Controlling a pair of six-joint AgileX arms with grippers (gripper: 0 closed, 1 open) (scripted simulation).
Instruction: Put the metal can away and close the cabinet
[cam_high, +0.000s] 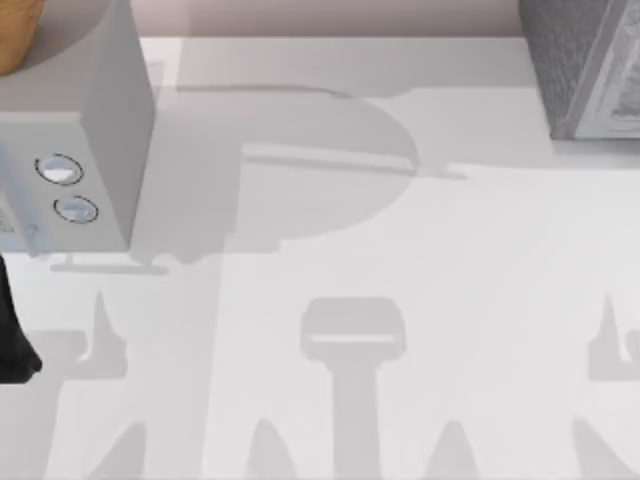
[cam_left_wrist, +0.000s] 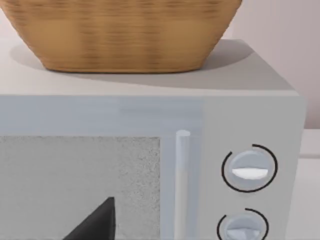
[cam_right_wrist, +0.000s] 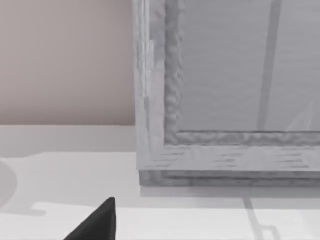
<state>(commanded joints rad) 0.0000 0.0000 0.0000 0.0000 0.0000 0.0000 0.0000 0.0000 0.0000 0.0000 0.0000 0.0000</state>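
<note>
I count one microwave (cam_high: 85, 130) at far left, with two round dials (cam_left_wrist: 249, 168) and one door handle (cam_left_wrist: 182, 170). One wicker basket (cam_left_wrist: 120, 35) sits on top. One grey cabinet (cam_high: 590, 65) at far right.

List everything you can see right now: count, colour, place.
microwave: one, pale grey, two round dials on its front, top view's left edge of the table.
wicker basket: one, tan, sitting on the microwave's roof.
cabinet: one, grey textured, far right corner of the table.
table: one, white, bearing arm shadows.
left arm: black, at the top view's left edge beside the microwave.
Dark fingertip: one in each wrist view; jaws' state cannot be told.
</note>
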